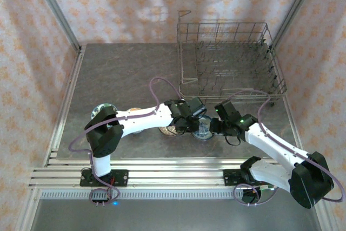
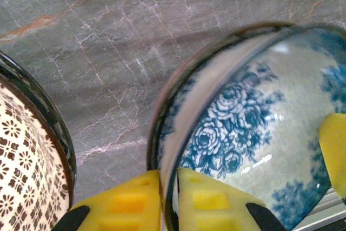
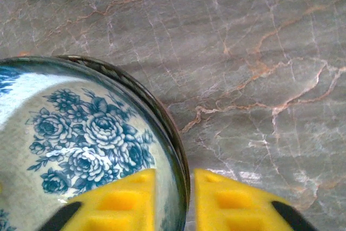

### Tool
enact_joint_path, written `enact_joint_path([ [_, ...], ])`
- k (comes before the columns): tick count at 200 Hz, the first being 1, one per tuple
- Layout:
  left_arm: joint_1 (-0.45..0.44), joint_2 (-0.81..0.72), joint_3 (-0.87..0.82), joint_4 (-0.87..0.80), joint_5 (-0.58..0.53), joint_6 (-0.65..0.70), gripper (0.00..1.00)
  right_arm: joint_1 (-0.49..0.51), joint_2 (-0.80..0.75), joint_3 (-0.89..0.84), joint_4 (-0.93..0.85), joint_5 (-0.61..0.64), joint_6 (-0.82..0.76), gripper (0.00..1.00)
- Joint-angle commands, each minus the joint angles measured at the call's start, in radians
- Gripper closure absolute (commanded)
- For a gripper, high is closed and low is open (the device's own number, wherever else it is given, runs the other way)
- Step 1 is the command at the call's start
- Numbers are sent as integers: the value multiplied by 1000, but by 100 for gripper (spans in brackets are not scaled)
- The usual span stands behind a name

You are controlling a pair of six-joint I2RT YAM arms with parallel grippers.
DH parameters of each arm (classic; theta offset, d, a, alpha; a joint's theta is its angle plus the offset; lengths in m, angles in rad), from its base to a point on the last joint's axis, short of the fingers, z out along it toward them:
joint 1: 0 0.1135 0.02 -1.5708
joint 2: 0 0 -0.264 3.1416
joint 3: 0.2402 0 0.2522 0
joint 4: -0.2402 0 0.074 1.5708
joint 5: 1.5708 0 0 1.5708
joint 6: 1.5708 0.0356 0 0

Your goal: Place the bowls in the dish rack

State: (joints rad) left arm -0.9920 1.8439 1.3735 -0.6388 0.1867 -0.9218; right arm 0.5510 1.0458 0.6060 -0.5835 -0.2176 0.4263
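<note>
A blue-white rose-patterned bowl [image 1: 203, 129] sits tilted near the table's front middle, between both grippers. My left gripper [image 2: 168, 179] is shut on the near rim of the blue-white bowl [image 2: 243, 128], one yellow finger inside and one outside. My right gripper [image 3: 175, 179] straddles the opposite rim of the same bowl [image 3: 81, 139]. Its inner finger lies against the inside and a narrow gap shows between the rim and the outer finger. The grey wire dish rack [image 1: 227, 58] stands at the back right with no bowls in it.
A brown-and-white patterned bowl [image 2: 27, 160] lies just left of the held one, also seen as the brown bowl [image 1: 168, 130] under the left arm. Another bowl [image 1: 102, 109] sits by the left arm's shoulder. Open grey table [image 1: 124, 74] lies left of the rack.
</note>
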Motion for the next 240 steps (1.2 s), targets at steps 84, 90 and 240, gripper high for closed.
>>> enact_joint_path([
  [84, 6, -21, 10, 37, 5, 8, 100, 7, -62, 49, -98, 84, -6, 42],
  [90, 4, -31, 3, 45, 2, 8, 100, 9, -67, 51, -103, 85, -6, 41],
  [240, 7, -168, -109, 198, -6, 21, 100, 8, -118, 89, -165, 71, -33, 46],
])
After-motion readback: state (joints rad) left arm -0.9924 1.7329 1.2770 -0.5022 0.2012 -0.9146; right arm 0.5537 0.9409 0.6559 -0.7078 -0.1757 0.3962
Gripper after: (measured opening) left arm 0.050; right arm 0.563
